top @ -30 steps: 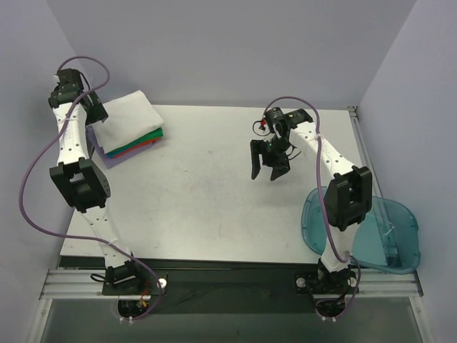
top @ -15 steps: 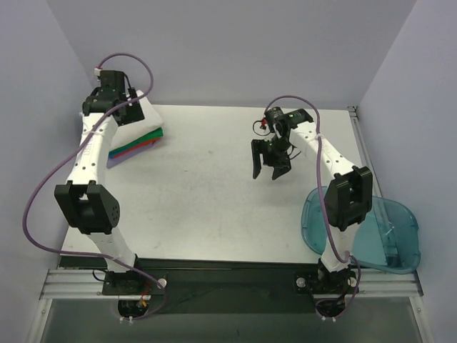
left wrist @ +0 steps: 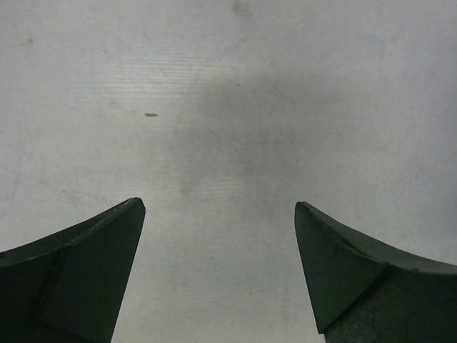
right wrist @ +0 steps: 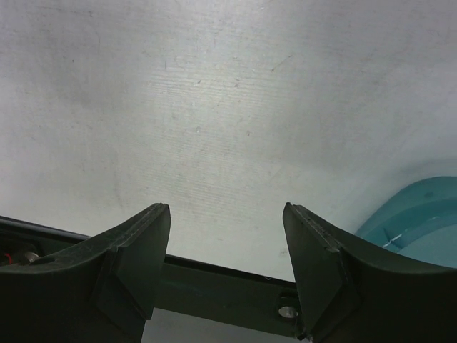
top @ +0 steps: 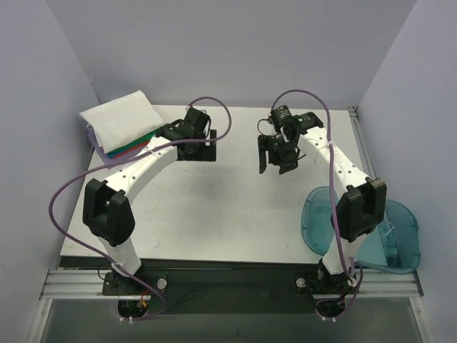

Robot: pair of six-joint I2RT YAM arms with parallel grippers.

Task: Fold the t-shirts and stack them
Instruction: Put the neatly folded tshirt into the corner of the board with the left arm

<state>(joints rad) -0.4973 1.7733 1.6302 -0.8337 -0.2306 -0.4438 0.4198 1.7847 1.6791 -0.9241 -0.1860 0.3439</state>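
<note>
white t-shirt (top: 120,116) tops the stack (top: 134,146) — left jaws, right jaws open (both off it).

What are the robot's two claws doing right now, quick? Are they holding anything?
Left gripper: open, holding nothing, only the table below it.
Right gripper: open, holding nothing.

Stack of t-shirts (top: 121,123): you are seeing it sitting on the table's (top: 214,214) far left corner.
Plastic bin (top: 400,214): it is lying at your near right, overhanging the table's edge.
Left gripper (top: 196,151): it is hanging just right of the stack.
</note>
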